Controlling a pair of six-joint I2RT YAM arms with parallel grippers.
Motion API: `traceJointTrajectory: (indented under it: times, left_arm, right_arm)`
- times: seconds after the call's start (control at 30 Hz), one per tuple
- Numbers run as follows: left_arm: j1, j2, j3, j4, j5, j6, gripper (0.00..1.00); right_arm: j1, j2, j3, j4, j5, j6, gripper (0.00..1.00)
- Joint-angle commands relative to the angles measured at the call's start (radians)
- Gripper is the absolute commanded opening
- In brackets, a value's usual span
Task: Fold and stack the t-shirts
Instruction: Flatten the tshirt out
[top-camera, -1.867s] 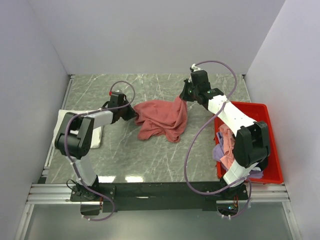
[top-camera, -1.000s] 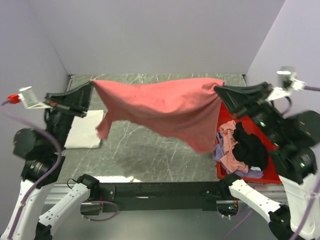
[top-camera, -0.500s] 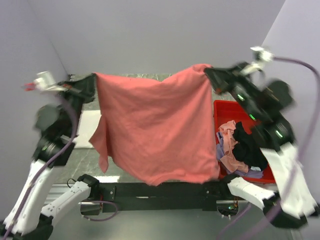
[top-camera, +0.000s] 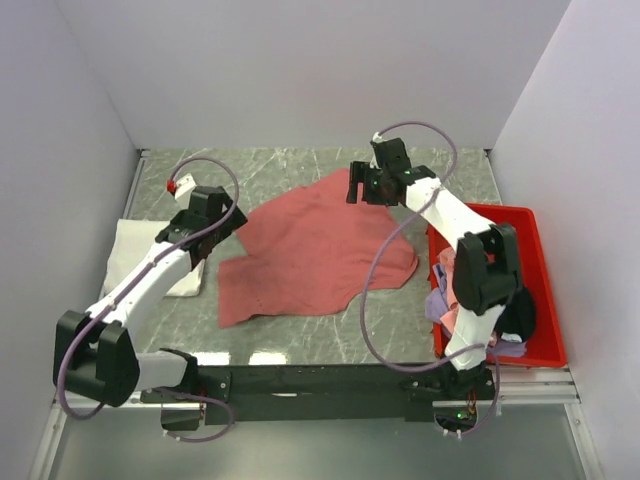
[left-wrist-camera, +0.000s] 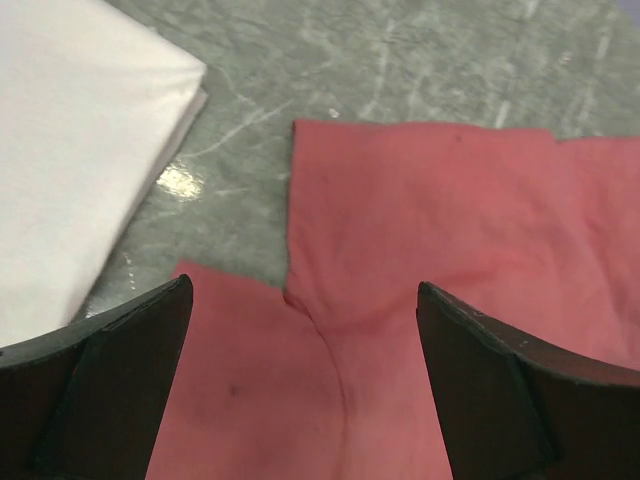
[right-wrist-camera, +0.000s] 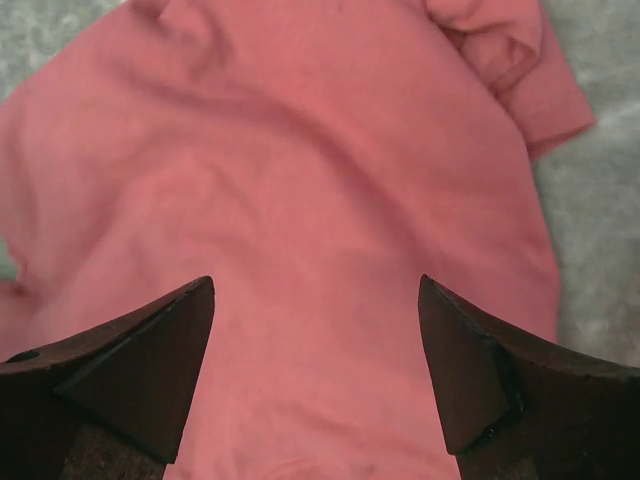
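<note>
The dusty red t-shirt (top-camera: 315, 250) lies spread out on the marble table, its sleeve and side seam showing in the left wrist view (left-wrist-camera: 430, 220). My left gripper (top-camera: 232, 218) hovers open over the shirt's left edge, jaws wide apart (left-wrist-camera: 303, 290) with nothing between them. My right gripper (top-camera: 354, 187) is open above the shirt's far right corner, and only red cloth (right-wrist-camera: 300, 150) shows below its spread fingers (right-wrist-camera: 316, 285). A folded white t-shirt (top-camera: 128, 252) rests at the left, partly under the left arm, its corner in view (left-wrist-camera: 70, 150).
A red plastic tray (top-camera: 540, 250) stands at the right edge, holding a heap of pink and lavender tees (top-camera: 442, 290) partly hidden by the right arm. Grey walls close in on three sides. The arm bases sit at the near edge.
Both arms came down from holding the red t-shirt stretched in the air. The shirt now lies on the table, and both grippers have opened and let go of it.
</note>
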Motion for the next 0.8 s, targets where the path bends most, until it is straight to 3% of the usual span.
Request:
traceJointTrajectory:
  times: [0.0, 0.2, 0.43, 0.77]
  left_arm:
    - [-0.004, -0.070, -0.023, 0.062, 0.073, -0.020, 1.00]
    - [-0.024, -0.142, -0.130, 0.082, 0.196, -0.040, 0.99]
    - [-0.171, -0.245, -0.262, 0.050, 0.293, -0.109, 1.00]
    - [-0.477, -0.210, -0.329, -0.070, 0.192, -0.315, 1.00]
  right_arm:
    - [0.043, -0.205, -0.043, 0.078, 0.078, 0.012, 0.89]
    - [0.127, -0.378, -0.299, 0.136, 0.116, 0.087, 0.90]
    - [0.127, -0.541, -0.492, 0.104, 0.218, 0.192, 0.90]
    - [0.116, -0.653, -0.626, 0.107, 0.243, 0.224, 0.91]
